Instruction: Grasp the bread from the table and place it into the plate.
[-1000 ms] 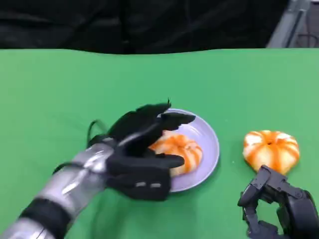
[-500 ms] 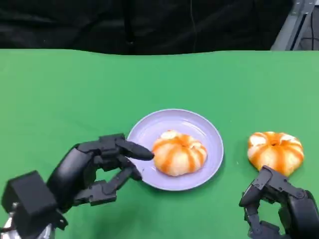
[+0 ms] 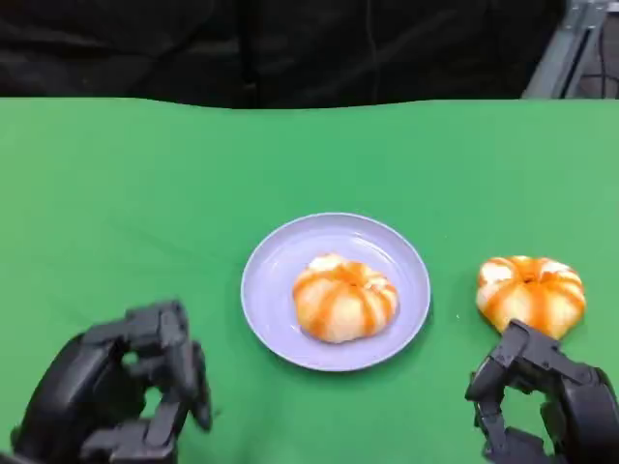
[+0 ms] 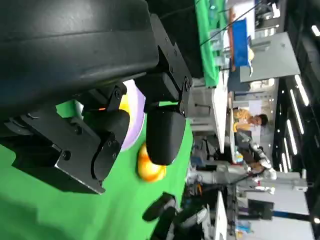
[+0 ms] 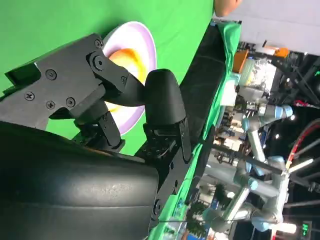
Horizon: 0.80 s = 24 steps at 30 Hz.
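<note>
Your risk sits with the second bun (image 3: 529,293), on the worktop (image 3: 145,193) well to the right of the plate (image 3: 280,261). The right hand (image 3: 542,401) hangs just near of it, fingers (image 3: 493,372) curled in on nothing, so you would have to spread them first; reach forward without that and I judge the knuckles would shove the bun off across the cloth. It is round and looks soft, so a hard squeeze could dent it, and a loose one could let it roll out on the way over.

The plate is a second worry: one bun (image 3: 343,298) already lies on it, toward its right half, leaving bare room mainly on the left. Drop the other onto the near or right edge and it may knock the first, or tip off the rim onto the worktop.

The left hand (image 3: 116,391) is down to the lower left of the plate, apart from it, fingers (image 3: 179,358) bent inward around nothing. Leave it there, since a stray sweep toward the plate could drag it.

Your count: two buns, one plate, two hands.
</note>
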### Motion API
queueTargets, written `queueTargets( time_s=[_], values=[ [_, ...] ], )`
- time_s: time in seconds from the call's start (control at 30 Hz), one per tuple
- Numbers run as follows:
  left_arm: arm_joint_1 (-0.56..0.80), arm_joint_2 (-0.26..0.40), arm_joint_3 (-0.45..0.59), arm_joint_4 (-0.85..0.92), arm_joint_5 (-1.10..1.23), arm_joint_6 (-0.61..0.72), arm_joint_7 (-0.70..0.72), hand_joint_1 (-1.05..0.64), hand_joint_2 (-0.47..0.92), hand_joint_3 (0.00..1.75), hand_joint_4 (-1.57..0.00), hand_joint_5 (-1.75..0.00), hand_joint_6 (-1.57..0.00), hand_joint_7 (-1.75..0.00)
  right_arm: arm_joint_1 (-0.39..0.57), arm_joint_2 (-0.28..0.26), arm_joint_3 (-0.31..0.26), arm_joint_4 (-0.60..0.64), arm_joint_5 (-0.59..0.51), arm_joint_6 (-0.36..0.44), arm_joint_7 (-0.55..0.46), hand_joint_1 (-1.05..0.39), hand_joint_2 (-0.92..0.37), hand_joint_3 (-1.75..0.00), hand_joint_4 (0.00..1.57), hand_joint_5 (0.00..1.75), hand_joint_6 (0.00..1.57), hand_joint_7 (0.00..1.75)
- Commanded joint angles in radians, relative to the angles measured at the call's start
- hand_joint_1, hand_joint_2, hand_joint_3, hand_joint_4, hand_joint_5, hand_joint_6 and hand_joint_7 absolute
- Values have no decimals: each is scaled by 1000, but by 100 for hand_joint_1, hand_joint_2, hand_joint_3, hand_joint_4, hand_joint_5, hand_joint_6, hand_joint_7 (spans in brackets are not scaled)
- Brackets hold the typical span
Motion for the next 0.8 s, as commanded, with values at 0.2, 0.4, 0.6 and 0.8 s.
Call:
queueTargets(
  time_s=[0.2,0.4,0.6,0.8],
  values=[
    [19,-3,42,-31,-15,43,-33,10,42,173,-101,-175,-91,-175,6,-10,-13,-16,15,11,1,-11,-59,-107,83,175,71,162],
    [93,-41,91,-11,-83,85,-23,7,42,171,-98,-175,-87,-175,3,-18,-19,-8,26,5,8,-10,-59,-107,84,175,71,162],
    [111,-70,131,17,-120,112,-42,1,44,165,-93,-175,-81,-175,1,-23,-19,-3,45,-4,26,-9,-56,-114,85,175,71,166],
    [105,-77,143,19,-118,118,-52,1,43,165,-92,-175,-81,-175,1,-21,-19,-3,52,-2,34,-7,-55,-117,85,175,70,166]
  ],
)
